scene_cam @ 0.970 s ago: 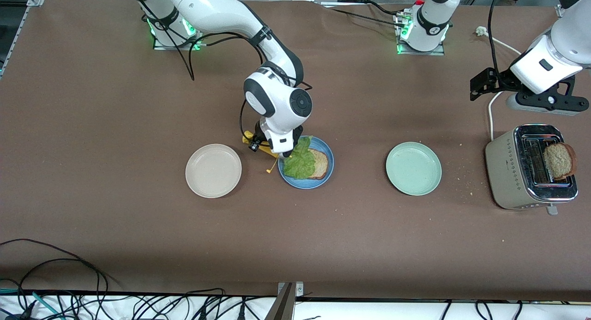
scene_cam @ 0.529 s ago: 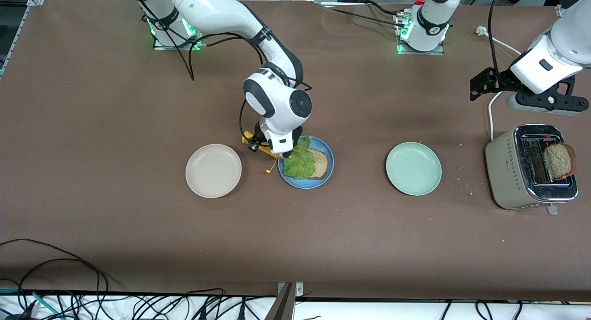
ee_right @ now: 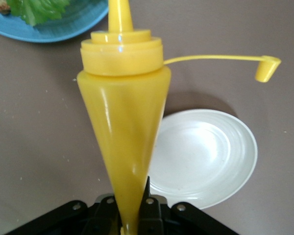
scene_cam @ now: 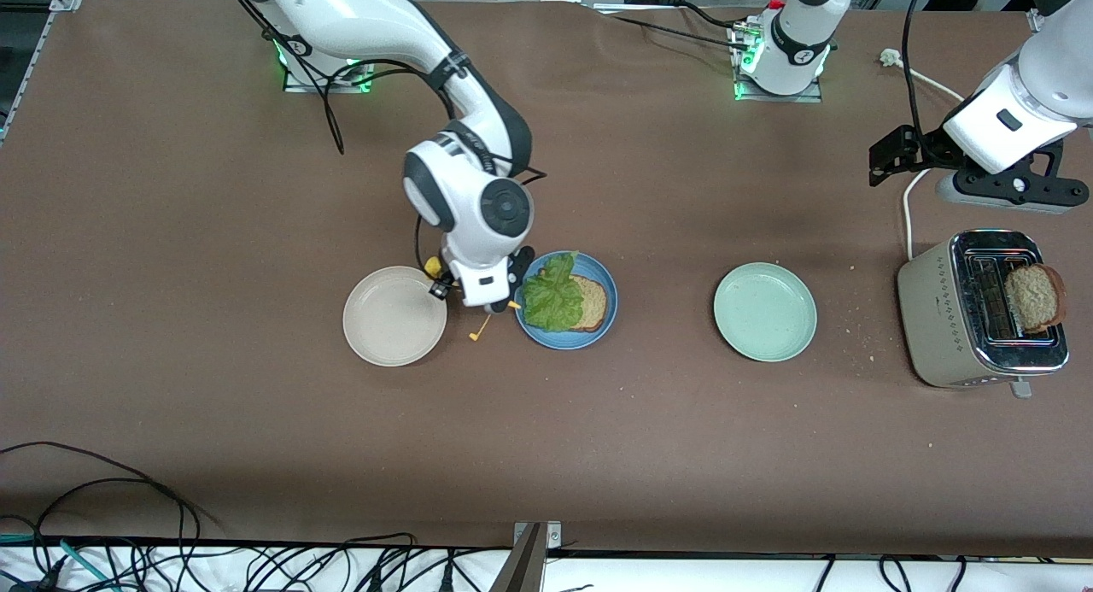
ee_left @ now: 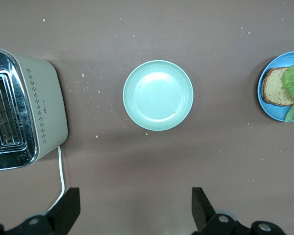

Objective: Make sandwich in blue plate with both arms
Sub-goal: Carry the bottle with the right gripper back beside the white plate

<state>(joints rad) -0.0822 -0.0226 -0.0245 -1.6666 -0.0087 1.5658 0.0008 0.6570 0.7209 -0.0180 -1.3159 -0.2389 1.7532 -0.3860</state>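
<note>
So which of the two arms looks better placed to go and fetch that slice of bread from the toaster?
The left arm, probably. Its open left gripper hangs near the toaster, where the bread slice sticks up. The right gripper is busy holding the yellow squeeze bottle beside the blue plate.

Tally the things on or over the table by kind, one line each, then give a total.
Plates: 3 (blue plate, beige-white plate, mint-green plate)
Bread slices: 2 (on the blue plate, in the toaster)
Lettuce leaves: 1
Toasters: 1
Yellow squeeze bottles: 1
Total: 8
</note>
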